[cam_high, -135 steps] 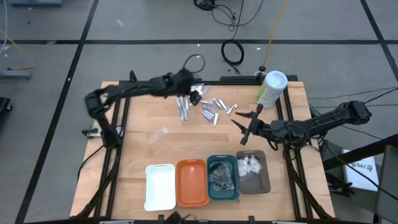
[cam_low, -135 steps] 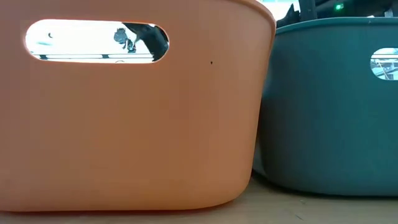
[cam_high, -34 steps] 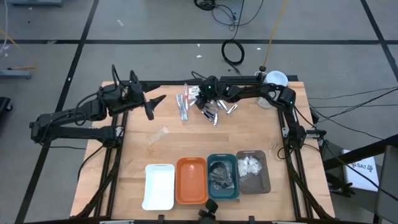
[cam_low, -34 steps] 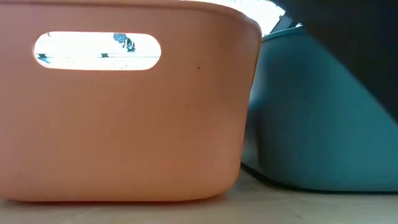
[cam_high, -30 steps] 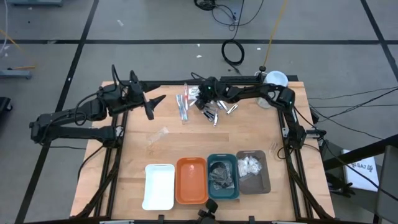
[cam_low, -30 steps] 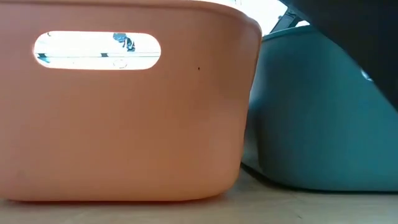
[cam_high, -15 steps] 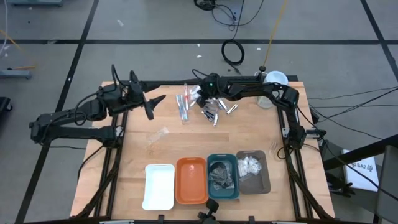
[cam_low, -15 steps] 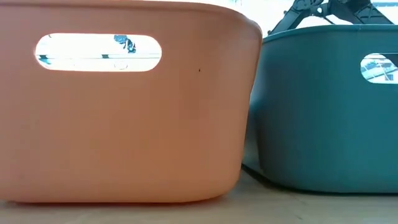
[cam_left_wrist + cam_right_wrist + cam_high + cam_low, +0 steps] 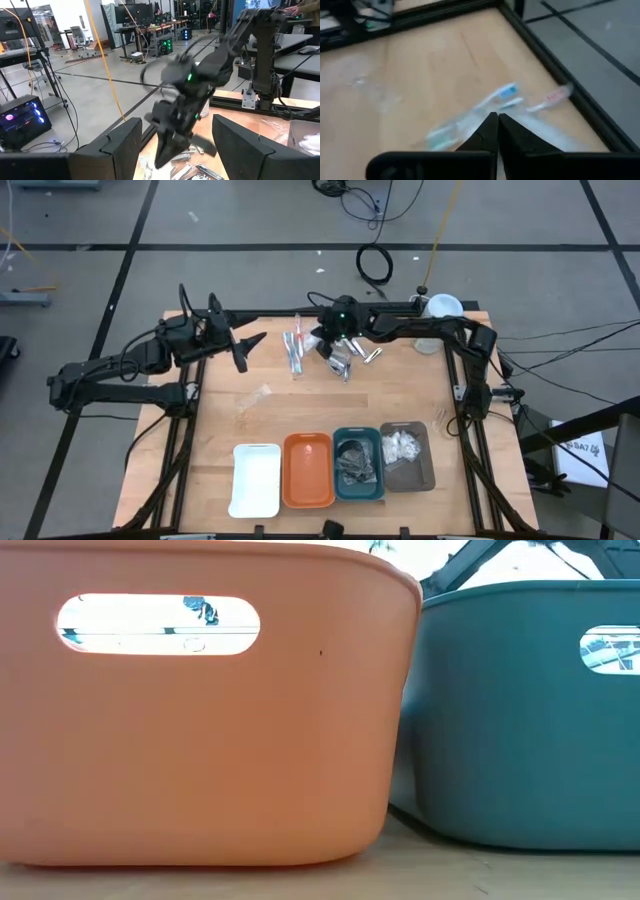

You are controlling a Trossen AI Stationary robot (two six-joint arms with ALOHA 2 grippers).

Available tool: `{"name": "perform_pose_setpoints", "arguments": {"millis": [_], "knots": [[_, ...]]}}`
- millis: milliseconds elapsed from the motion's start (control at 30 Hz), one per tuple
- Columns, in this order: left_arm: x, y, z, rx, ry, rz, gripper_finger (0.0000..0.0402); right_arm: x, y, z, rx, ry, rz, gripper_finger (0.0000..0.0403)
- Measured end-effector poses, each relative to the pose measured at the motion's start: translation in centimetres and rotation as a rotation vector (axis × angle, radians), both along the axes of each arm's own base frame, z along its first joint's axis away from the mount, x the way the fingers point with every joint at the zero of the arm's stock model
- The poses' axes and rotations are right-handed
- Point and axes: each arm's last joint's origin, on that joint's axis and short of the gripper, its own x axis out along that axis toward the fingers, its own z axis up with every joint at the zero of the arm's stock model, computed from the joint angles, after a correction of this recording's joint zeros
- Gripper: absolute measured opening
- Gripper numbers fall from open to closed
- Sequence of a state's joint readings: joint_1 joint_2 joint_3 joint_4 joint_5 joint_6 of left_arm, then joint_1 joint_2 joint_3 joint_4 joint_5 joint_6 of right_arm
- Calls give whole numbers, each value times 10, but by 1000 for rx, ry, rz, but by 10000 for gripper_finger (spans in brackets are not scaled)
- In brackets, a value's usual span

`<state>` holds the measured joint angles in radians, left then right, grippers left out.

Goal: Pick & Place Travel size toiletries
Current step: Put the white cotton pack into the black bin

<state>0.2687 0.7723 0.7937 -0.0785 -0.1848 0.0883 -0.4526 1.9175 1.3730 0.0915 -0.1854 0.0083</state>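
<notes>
A pale wooden table [image 9: 220, 430] stands framed in black rails on a grey floor marked with dark lines. At its left, the left gripper [image 9: 243, 350] waits with fingers apart, holding nothing, drawn back from the far-edge pile, probably to leave room for the other arm. Next come the clear-wrapped sticks [image 9: 294, 348] with red and blue ends, lying together near the far rail. Just right of them the right gripper [image 9: 329, 348] hangs over the silvery metal pieces [image 9: 352, 356]; its fingers are pressed together, and the right wrist view shows the tips closed above a clear-wrapped stick [image 9: 492, 102], though whether anything is pinched cannot be told. Along the near edge sit the white tray [image 9: 256, 480], orange tray [image 9: 307, 472], teal tray [image 9: 357, 466] with dark bundles, and grey tray [image 9: 406, 456] with white pads, likely one per kind.
</notes>
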Motion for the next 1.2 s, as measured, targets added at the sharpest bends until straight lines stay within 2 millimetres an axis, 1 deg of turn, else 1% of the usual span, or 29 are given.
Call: {"name": "perform_pose_setpoints", "arguments": {"millis": [167,300,433,633,767,900,1033,1200], "knots": [[0,0,0,0,0,0,237,-9,24,35,-44,-10,65,0],[0,0,0,0,-1,0,237,-22,46,65,-74,-20,117,0],[0,0,0,1,-1,0,237,-37,68,90,-75,-11,161,0],[0,0,0,3,1,0,237,-65,103,116,-49,46,232,0],[0,0,0,10,4,0,237,-84,127,129,-6,76,275,0],[0,0,0,10,4,0,237,-106,151,135,48,69,307,0],[0,0,0,11,4,0,237,-133,173,138,108,40,335,0],[0,0,0,11,4,0,237,-170,198,133,167,9,401,0]]}}
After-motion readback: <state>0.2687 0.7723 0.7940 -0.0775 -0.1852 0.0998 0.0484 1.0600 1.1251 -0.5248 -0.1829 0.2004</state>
